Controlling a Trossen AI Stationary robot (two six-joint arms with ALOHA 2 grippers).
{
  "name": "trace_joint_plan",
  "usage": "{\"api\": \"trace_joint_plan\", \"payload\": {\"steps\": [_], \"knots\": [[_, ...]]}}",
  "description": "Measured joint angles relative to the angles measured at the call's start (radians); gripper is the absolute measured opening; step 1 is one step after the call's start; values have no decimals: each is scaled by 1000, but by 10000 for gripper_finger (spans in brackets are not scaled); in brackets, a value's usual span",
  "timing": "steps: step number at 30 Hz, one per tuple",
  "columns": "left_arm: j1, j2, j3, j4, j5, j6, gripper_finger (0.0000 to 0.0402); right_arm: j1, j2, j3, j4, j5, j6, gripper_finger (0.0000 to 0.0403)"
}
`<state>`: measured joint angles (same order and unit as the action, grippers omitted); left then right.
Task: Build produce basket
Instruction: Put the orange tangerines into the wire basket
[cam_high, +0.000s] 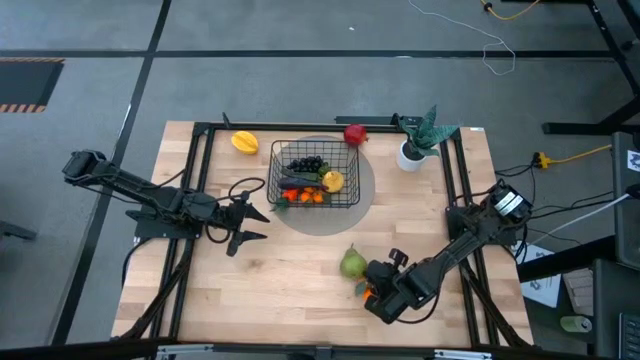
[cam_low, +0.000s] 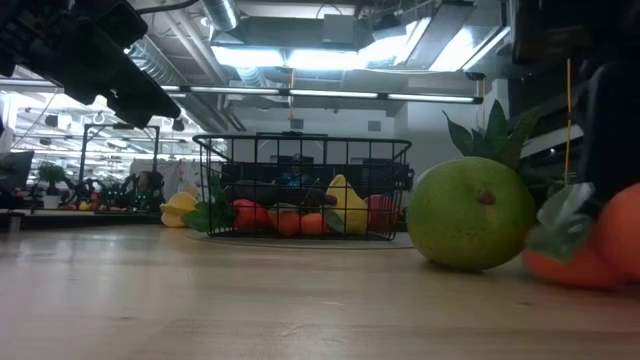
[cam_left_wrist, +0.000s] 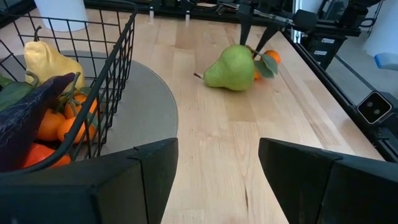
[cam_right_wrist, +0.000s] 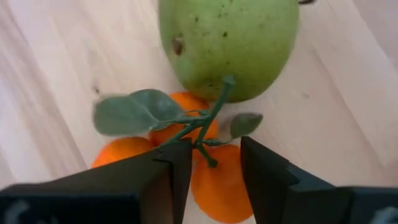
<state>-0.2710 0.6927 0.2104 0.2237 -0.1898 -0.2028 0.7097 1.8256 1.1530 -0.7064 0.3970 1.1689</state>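
Pale wooden tabletop (cam_high: 300, 270) fills the middle of the scene, framed by black rails, with grey floor around it and a ceiling of bright strip lights visible in the low view. On a round grey mat (cam_high: 368, 188) near the far middle sits the basket (cam_high: 314, 177), a small black wire-mesh box. Inside it lie dark grapes (cam_high: 305, 164), a yellow pear-shaped fruit (cam_high: 333, 181) and some orange tangerines (cam_high: 305, 197). Just outside its far left corner rests a yellow fruit (cam_high: 244, 141), and just beyond its far right corner a red fruit (cam_high: 354, 134). A white-potted green plant (cam_high: 415, 145) stands farther right.

Near the front edge of the tabletop lies a green pear (cam_high: 352, 263), touching a leafy bunch of tangerines (cam_right_wrist: 186, 155) right beside it. The right tool (cam_high: 375, 290) is down at that bunch; in the right wrist view its two dark fingers (cam_right_wrist: 168, 171) close narrowly on the green stem of the tangerines, with the fruit beneath them on the wood.

The left tool (cam_high: 245, 225) hangs just left of the basket, apart from it, its fingers spread wide and grasping nothing.
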Motion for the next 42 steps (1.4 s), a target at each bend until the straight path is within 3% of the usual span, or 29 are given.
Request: {"api": "trace_joint_plan", "payload": {"steps": [6,10,13,18,22,30,35,40,42], "knots": [[0,0,0,-7,0,0,213,-3,0,0,84,9,-130,126],[0,0,0,-6,0,0,213,-3,0,0,86,28,-134,117],[0,0,0,-6,0,0,213,-3,5,0,86,29,-134,91],[0,0,0,-6,0,0,213,-6,33,0,84,37,-141,13],[0,0,0,-6,0,0,213,-10,37,1,84,39,-153,3],[0,0,0,-8,0,1,213,7,29,118,-132,65,-117,1],[0,0,0,-8,0,1,213,32,29,243,-274,197,-131,0],[0,0,0,-8,0,1,213,15,27,359,-352,441,-286,0],[0,0,0,-8,0,1,213,-8,27,378,-363,469,-352,0]]}}
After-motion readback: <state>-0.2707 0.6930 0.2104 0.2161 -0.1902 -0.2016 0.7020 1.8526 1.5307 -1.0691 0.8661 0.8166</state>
